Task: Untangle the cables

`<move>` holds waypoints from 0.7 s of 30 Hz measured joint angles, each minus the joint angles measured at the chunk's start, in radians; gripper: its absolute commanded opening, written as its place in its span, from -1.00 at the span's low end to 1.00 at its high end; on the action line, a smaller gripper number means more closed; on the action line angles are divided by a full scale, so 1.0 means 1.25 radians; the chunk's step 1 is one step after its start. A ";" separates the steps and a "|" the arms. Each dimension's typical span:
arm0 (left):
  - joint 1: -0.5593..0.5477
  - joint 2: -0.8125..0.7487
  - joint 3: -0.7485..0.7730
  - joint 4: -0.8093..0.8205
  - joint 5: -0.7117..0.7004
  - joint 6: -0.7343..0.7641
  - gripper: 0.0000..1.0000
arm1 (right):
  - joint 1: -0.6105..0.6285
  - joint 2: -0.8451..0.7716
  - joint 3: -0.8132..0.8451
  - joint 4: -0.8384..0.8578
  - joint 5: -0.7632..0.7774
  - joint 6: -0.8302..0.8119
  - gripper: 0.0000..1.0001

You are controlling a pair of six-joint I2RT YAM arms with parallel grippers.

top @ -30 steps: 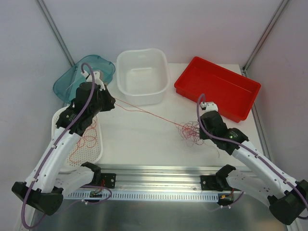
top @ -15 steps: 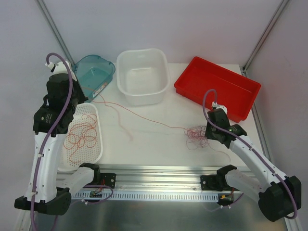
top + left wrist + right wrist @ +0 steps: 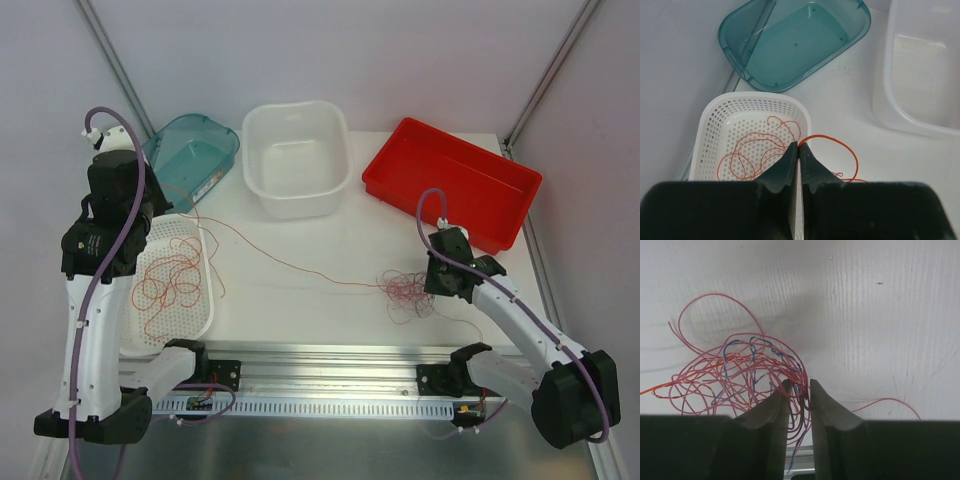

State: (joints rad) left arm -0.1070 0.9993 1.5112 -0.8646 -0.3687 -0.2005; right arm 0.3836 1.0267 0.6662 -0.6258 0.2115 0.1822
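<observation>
The long strand [image 3: 290,263], drawn in a straight taut line from the left arm to the tangle [image 3: 405,287] a second ago, now lies slack in a shallow curve across the surface [image 3: 300,235]. A loose tail drops beside the perforated basket [image 3: 205,310]. The left arm has pulled back and risen, so the left gripper [image 3: 798,145] hangs over the basket's far end. Its jaws are pressed together, and the orange strand appears to come out at their tips and arc away to the right, so it looks held rather than dropped. Red-orange loops [image 3: 755,156] lie freed in the basket, well apart from the knot. The right gripper [image 3: 798,383] has stayed at the right edge of the tangle, which has shifted only slightly toward the near edge. Its jaws are opening, with a few red loops at their tips. The wrist view shows a blue wire [image 3: 735,360] threaded through the red ones. The slack suggests the pull has ended, and since the strand runs into the clump, it is probably not out yet. The teal tub [image 3: 195,150], white tub [image 3: 297,106] and red tray [image 3: 450,180] stand along the far side, none visibly holding wire.
</observation>
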 measured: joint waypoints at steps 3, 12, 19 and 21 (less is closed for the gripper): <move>0.020 -0.001 0.009 -0.006 -0.005 0.007 -1.00 | -0.005 0.011 0.000 0.000 0.007 0.003 -0.21; 0.067 -0.014 -0.028 -0.007 -0.007 0.009 -1.00 | -0.030 0.023 -0.001 -0.006 0.021 0.011 -0.10; 0.071 -0.027 -0.131 -0.005 0.069 0.005 -0.97 | -0.029 -0.016 -0.001 0.008 -0.028 0.006 0.10; 0.071 -0.026 -0.162 -0.001 0.127 0.005 -0.97 | -0.023 -0.029 -0.001 0.016 -0.042 0.005 0.10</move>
State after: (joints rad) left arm -0.0181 0.9665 1.3090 -0.8654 -0.2096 -0.1947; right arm 0.3550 0.9905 0.6651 -0.6052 0.1585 0.1879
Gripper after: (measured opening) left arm 0.020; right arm 0.547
